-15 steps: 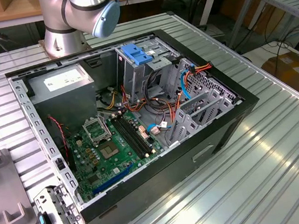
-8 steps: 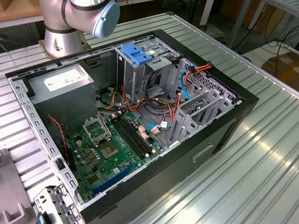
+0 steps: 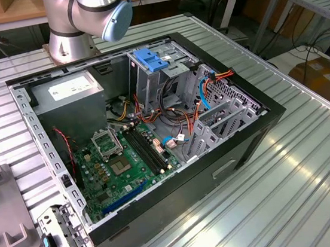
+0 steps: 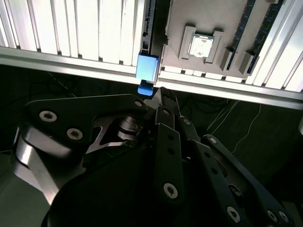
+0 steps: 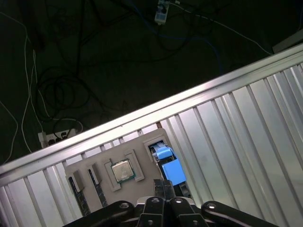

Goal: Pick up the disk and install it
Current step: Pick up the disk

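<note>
Blue-framed disk (image 5: 169, 170) lies just ahead of the gripper (image 5: 164, 183)

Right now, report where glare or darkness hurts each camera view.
Exterior view: evenly lit, with glare streaking the ribbed table at that view's right. Second wrist view: the table slats are blown out white, while the gripper is an underexposed dark mass. First wrist view: the floor beyond the table edge is nearly black, cables barely showing.
</note>
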Controlling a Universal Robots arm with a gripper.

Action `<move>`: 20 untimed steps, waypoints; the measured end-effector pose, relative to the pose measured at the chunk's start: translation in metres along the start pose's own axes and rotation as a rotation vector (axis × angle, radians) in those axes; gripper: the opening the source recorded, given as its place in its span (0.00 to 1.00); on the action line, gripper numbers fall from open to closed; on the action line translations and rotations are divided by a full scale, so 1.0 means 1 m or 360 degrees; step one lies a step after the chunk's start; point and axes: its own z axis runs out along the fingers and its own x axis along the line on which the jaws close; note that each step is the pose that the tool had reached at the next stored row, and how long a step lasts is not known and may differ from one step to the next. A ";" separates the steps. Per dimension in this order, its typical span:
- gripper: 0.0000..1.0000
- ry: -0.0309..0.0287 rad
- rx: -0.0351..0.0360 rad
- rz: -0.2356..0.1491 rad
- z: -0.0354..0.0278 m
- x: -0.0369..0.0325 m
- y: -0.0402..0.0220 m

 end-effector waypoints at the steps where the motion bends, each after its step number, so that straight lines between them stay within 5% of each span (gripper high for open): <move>1: 0.11 0.00001 0.0000 -0.0001 0.0000 0.0000 0.0000; 6: 0.11 0.00036 -0.0001 -0.0083 0.0000 0.0000 0.0000; 9: 0.11 0.00112 -0.0003 -0.0230 0.0004 -0.0006 -0.0003; 20: 0.11 0.00097 0.0018 -0.0318 0.0051 -0.0075 0.0011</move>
